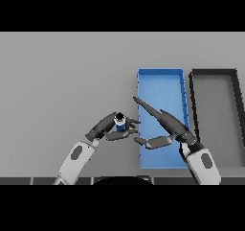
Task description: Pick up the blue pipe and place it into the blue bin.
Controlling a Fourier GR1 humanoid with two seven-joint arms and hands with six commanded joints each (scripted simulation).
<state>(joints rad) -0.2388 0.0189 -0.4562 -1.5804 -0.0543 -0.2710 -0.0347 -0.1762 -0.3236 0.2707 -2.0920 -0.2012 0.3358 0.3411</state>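
The blue pipe (120,122) is a short blue cylinder with a dark open top, standing just left of the blue bin (161,81). My left hand (106,126) has its fingers and thumb curled round the pipe. My right hand (165,124) lies across the bin's whole width, open, with long straight fingers pointing up-left and its thumb reaching toward the pipe. The bin is a flat blue tray with low walls, its inside bare where it shows.
A dark grey bin (214,73) stands right of the blue one, close beside it. The grey table (62,76) stretches to the left and far side.
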